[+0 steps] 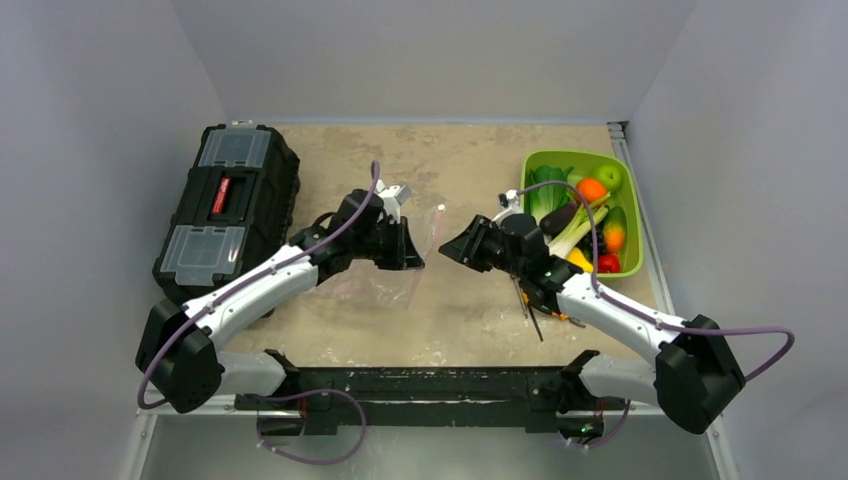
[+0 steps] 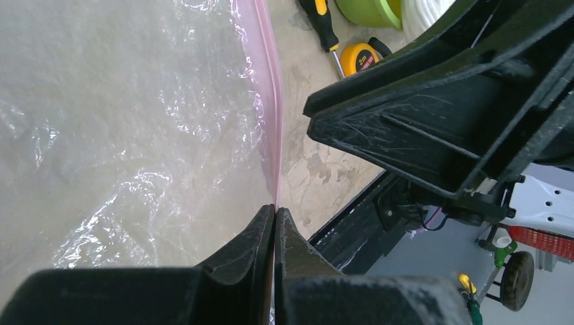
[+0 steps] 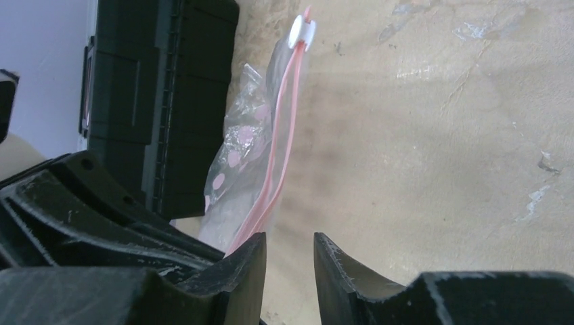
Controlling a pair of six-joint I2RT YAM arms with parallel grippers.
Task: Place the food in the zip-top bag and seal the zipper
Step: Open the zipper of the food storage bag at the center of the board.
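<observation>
Left arm point(image 1: 255, 285), right arm point(image 1: 615, 310): white link shells are alternating with black joint housings. Purple cables point(image 1: 375, 190) are looping along each. Left claw point(image 2: 275, 213), right claw point(image 3: 290, 238): matte black wedge fingers point(image 3: 342, 271) are showing fine pale scratches.

The mottled tan table point(image 1: 470, 160) carries a black toolbox point(image 1: 228, 205) at its far left and a lime-green bin point(image 1: 575, 154) at its far right, well apart. Between them rests the clear zip-top bag point(image 2: 135, 122), its pink zipper point(image 2: 264, 81) on the bin's side. A black-and-yellow screwdriver point(image 2: 323, 27) and a yellow tape measure point(image 2: 362, 57) lie just beside each other near the bin.
</observation>
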